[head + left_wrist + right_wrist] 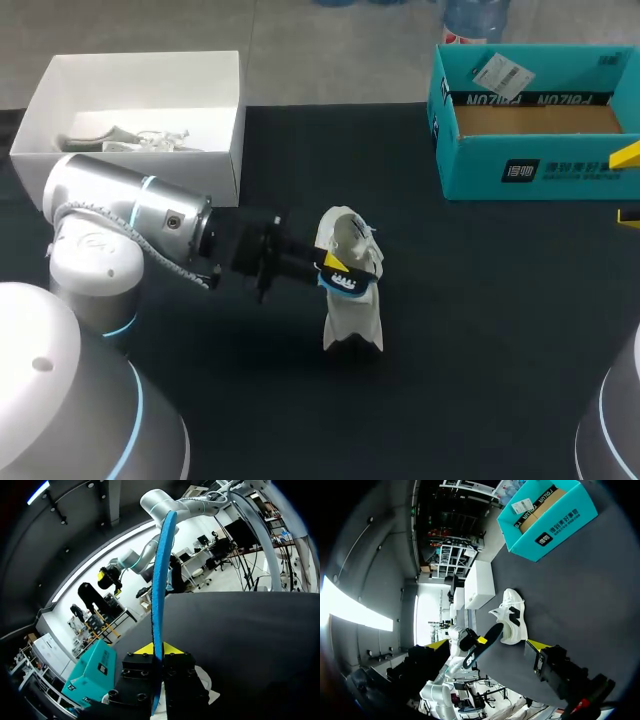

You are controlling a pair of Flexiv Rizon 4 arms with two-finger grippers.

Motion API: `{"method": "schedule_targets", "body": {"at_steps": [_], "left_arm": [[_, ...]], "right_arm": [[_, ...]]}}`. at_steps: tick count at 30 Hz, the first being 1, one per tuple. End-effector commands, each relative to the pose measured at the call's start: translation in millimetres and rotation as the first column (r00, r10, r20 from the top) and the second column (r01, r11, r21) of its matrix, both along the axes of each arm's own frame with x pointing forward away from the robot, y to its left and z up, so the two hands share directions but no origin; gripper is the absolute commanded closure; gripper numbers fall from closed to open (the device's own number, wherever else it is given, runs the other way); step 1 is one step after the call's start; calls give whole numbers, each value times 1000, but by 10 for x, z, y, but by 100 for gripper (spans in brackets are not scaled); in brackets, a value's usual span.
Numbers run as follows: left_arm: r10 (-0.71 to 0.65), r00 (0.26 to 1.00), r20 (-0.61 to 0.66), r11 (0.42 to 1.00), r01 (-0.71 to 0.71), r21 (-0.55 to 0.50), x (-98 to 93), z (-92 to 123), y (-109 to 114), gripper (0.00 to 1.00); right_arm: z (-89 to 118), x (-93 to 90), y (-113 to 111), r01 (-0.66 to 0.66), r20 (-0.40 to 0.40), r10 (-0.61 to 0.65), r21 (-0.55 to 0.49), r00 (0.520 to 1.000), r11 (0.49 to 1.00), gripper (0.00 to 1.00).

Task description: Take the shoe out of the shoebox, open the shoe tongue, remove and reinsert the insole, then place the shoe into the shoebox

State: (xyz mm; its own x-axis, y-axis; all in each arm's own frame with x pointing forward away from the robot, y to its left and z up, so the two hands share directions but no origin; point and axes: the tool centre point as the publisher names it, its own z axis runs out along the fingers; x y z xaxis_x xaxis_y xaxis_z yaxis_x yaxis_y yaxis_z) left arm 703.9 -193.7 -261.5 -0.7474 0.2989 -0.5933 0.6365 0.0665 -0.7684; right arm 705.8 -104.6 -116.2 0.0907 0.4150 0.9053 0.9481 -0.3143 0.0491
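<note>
While the left gripper [156, 649] pinches the thin blue insole [161, 570], feed it toe-first into the white sneaker [355, 315] underneath. The right gripper [486, 645] gapes empty.

The shoe [352, 320] is white with a dark letter on its side. It is sitting on the dark table, about in the middle, and its top hole is showing from above. The insole [345, 285] is blue with a black edge. It is out of the shoe and is sticking up on its thin edge, just beside the shoe's hole. The left gripper [335, 268] is pinching it from both sides. The shoebox [540, 165] is teal and brown inside. It is standing open at the far right of the table, well apart from the shoe.
</note>
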Motion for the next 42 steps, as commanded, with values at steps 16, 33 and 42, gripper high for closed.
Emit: {"method": "schedule_targets", "body": {"at_steps": [16, 33, 42], "left_arm": [[21, 1000, 0, 999, -21, -27, -31, 117, 34, 100], [53, 998, 19, 999, -53, -11, -58, 211, 177, 100], [58, 998, -2, 998, -58, 15, 94, -117, 70, 100]], "right_arm": [[4, -15, 5, 3, -2, -3, -3, 1000, 1000, 0], [4, -15, 5, 3, -2, -3, -3, 1000, 1000, 0], [4, -15, 5, 3, -2, -3, -3, 1000, 1000, 0]]}}
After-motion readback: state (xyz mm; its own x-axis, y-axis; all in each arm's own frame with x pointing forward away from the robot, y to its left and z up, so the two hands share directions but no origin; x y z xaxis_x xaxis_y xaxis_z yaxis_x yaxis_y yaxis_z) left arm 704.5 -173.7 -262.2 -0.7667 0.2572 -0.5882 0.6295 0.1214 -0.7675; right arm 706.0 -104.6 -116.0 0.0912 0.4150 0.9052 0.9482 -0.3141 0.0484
